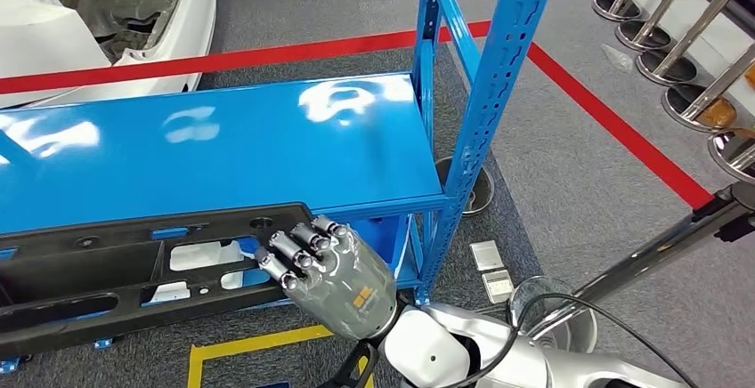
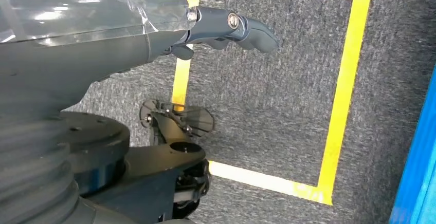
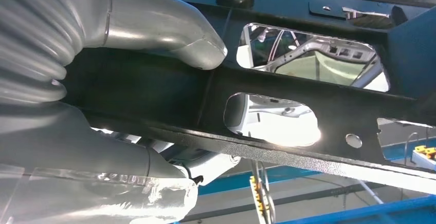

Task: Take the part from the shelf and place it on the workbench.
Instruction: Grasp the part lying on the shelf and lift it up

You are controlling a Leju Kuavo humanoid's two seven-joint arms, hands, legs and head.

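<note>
The right hand (image 1: 328, 268) grips the one black part (image 1: 107, 277) at its near end, fingers (image 1: 298, 250) curled over the top edge, thumb (image 3: 169, 31) pressed on its face in the right wrist view. The part (a long frame with several cut-out openings) is held up in front of the blue shelf (image 1: 223, 143). The left hand (image 2: 226, 26) hangs over grey carpet with fingers together, holding nothing, above one yellow tape square (image 2: 344, 88). Two red floor lines (image 1: 614, 121) run behind the shelf
</note>
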